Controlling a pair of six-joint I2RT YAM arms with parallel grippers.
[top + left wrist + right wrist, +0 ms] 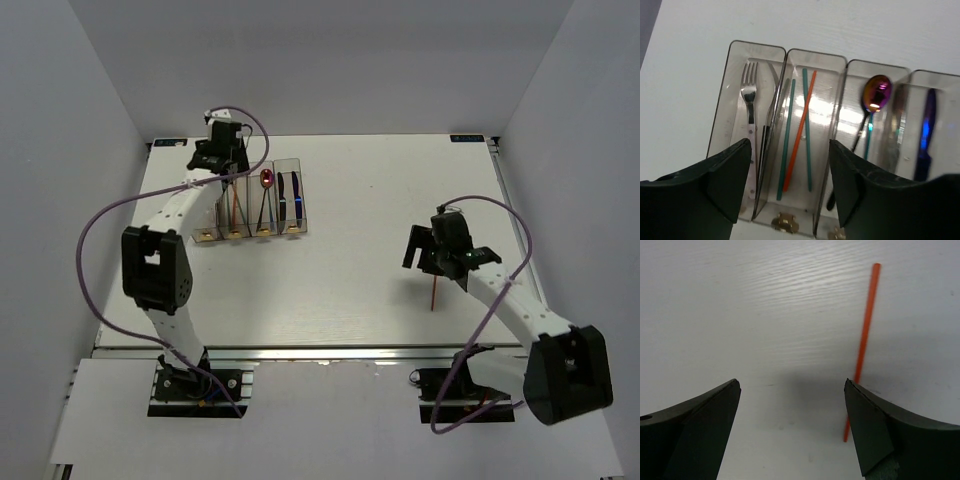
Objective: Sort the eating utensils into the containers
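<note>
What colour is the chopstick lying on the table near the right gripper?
Orange. The chopstick shows best in the right wrist view.

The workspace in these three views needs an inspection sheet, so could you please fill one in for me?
Surface: white table, faint wood grain.
Job's things: four joined clear bins hold forks, green and orange chopsticks, a purple-pink spoon and a blue knife; one orange chopstick lies loose on the table.
Clutter: nothing seen.
Grippers: left gripper open and empty above the bins; right gripper open above the loose chopstick, holding nothing.
Cables: a purple cable loops off each arm, the left one over the bins.
Surroundings: plain white walls on three sides.
</note>
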